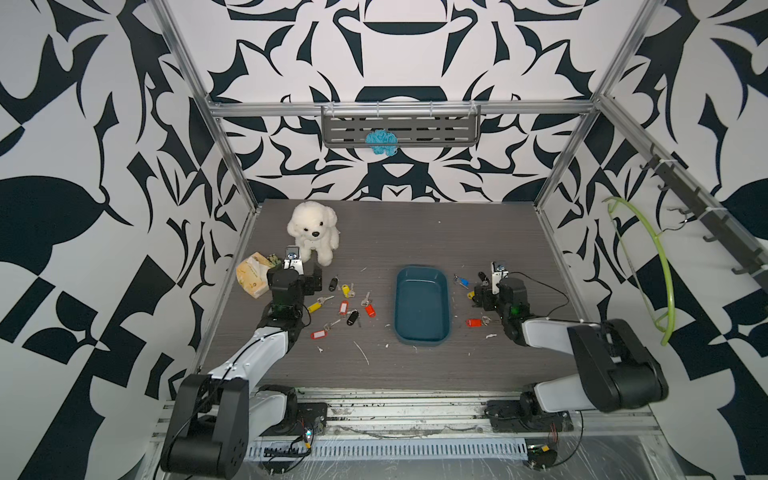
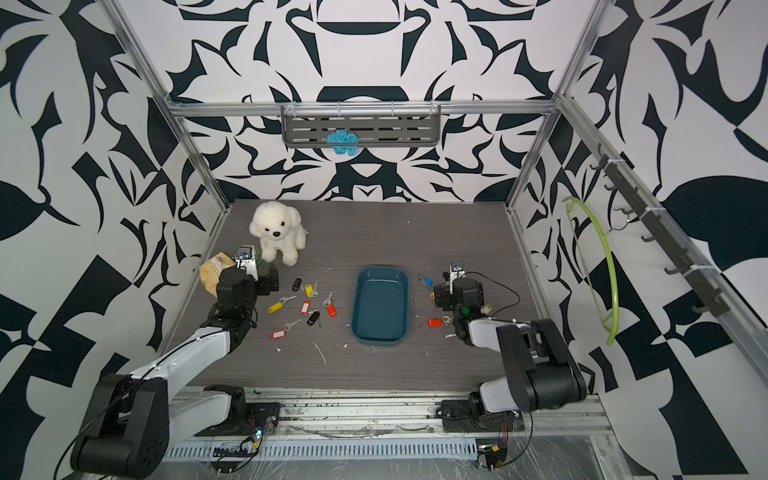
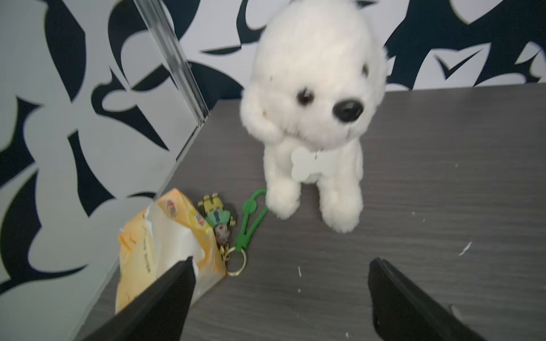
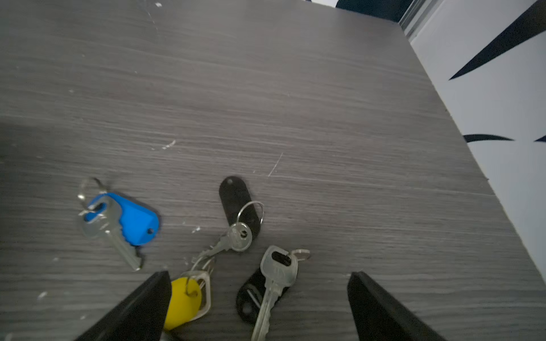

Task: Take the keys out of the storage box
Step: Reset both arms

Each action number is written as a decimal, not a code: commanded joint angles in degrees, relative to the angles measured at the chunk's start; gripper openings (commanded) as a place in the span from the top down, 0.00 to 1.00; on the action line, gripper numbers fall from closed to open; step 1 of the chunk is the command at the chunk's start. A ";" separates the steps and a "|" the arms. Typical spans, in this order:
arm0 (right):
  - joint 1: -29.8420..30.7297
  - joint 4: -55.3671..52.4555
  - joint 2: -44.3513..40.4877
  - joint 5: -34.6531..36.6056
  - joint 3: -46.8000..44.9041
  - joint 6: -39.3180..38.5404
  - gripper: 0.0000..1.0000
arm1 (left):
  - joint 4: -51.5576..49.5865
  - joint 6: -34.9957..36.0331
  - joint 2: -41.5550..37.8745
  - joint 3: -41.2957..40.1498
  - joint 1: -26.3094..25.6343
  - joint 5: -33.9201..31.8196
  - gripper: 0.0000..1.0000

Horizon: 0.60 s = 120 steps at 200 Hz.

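R claw [image 4: 260,277]: fingers spread wide, gripping nothing, low over tabletop [image 4: 295,103] nr its right edge. Silver key on black fob [image 4: 274,274] lies between the fingers, untouched. Yellow-tag key [image 4: 183,301] sits just beside one finger, partly hidden by it. Past the tips: small key w/ black fob [image 4: 236,203], then blue-tag key [image 4: 130,218], both apart from the fingers. In a top view, red-tag key [image 1: 473,322] lies beside the R wrist, on the near-edge side.

L claw [image 3: 282,265]: fingers spread, pinching nothing, bare tabletop between them. Positioned nr left edge, aimed at plush dog [image 3: 310,103], which stands toward the far-left corner. Yellow packet [image 3: 159,245] is just beside one finger; green-strap charm [image 3: 248,224] lies against the packet. In both top views the main group of keys [image 1: 345,303] [image 2: 305,305] lies scattered on the tabletop between L claw and storage box [image 1: 422,307]: several pcs w/ red and yellow tags, plus black fobs.

Storage box: mid-tabletop, between the two claws, apart from both, bare teal floor showing. All keys seen lie outside it.
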 commanded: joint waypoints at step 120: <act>-5.21 12.09 3.10 -2.05 1.45 3.78 0.01 | 20.26 -4.51 20.24 -0.27 4.02 7.73 0.01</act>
